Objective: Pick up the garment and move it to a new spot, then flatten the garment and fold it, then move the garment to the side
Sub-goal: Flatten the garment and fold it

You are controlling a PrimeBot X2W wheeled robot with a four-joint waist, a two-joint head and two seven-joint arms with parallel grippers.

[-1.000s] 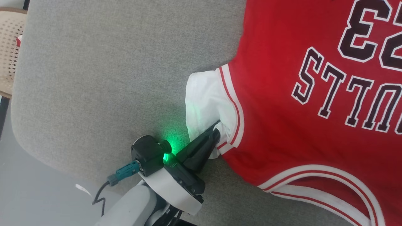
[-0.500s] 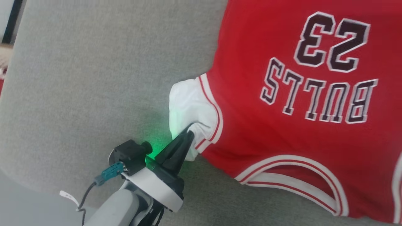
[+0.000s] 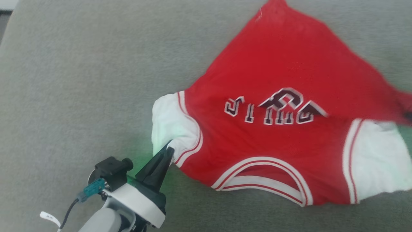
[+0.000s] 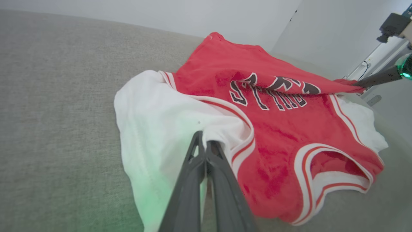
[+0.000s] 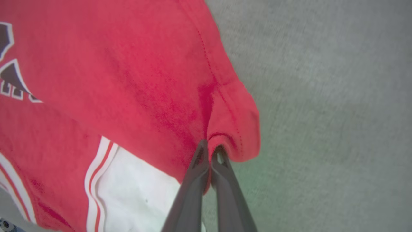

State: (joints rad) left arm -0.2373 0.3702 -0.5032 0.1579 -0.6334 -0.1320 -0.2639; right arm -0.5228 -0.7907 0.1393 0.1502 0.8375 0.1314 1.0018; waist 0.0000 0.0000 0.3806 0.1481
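Note:
The garment [image 3: 273, 145] is a red jersey T-shirt with white sleeves, spread collar-toward-me on the grey cushion. Its black lettering is creased by a raised fold across the chest. My left gripper [image 3: 169, 149] is shut on the white sleeve at the lower left; in the left wrist view the left gripper [image 4: 203, 141] pinches the sleeve near the striped trim of the garment [image 4: 273, 129]. In the right wrist view my right gripper [image 5: 210, 149] is shut on a bunched red edge of the garment [image 5: 128, 80], lifted off the surface. The same right gripper [image 4: 357, 84] shows at the far right of the left wrist view.
A grey upholstered surface [image 3: 80, 80] lies under everything, with bare fabric to the left and behind the jersey. Its rounded edge runs along the upper left of the head view. A pale wall [image 4: 225, 16] stands beyond it.
The head camera has swung, bringing more of the jersey into view. The jersey's right side has been pulled up, creasing the lettering into a fold. The right gripper has closed on the red cloth.

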